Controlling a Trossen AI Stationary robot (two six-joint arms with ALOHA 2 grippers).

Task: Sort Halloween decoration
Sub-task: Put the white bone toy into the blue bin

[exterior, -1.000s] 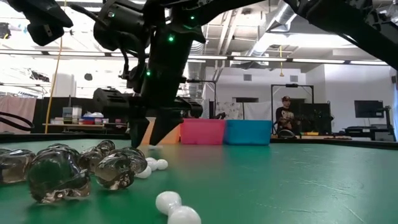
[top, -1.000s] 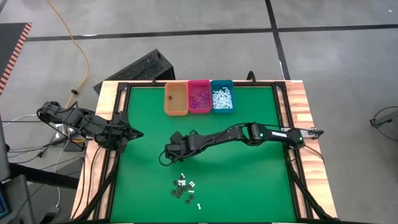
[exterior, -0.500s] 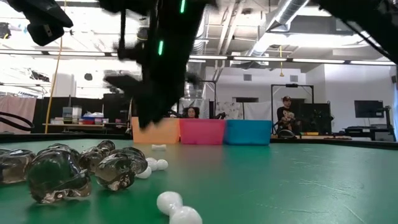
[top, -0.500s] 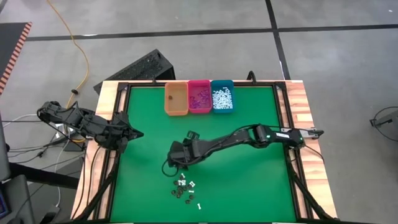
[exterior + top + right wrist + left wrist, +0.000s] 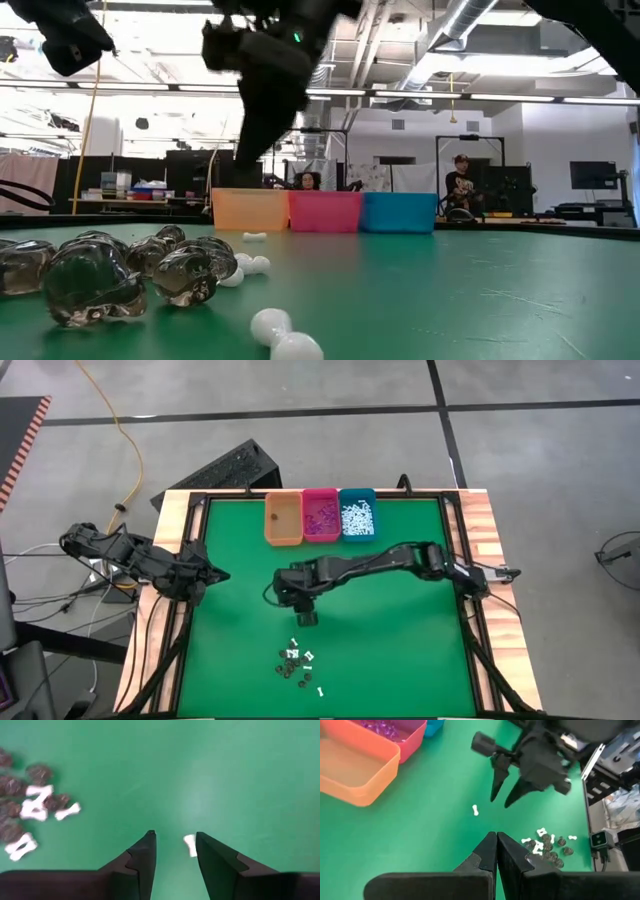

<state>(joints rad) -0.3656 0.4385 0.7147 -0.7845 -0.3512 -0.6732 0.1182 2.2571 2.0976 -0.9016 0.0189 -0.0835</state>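
Right gripper (image 5: 309, 619) jaws parted; left gripper (image 5: 222, 575) closed.

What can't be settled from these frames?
- Orange bin: the high view is too small to show what the small dark item inside is; in the low view its wall hides the contents.
- White piece between the right gripper fingers: in the right wrist view the right-hand finger hides part of its side.
- Dark pieces: shapes too small from above.
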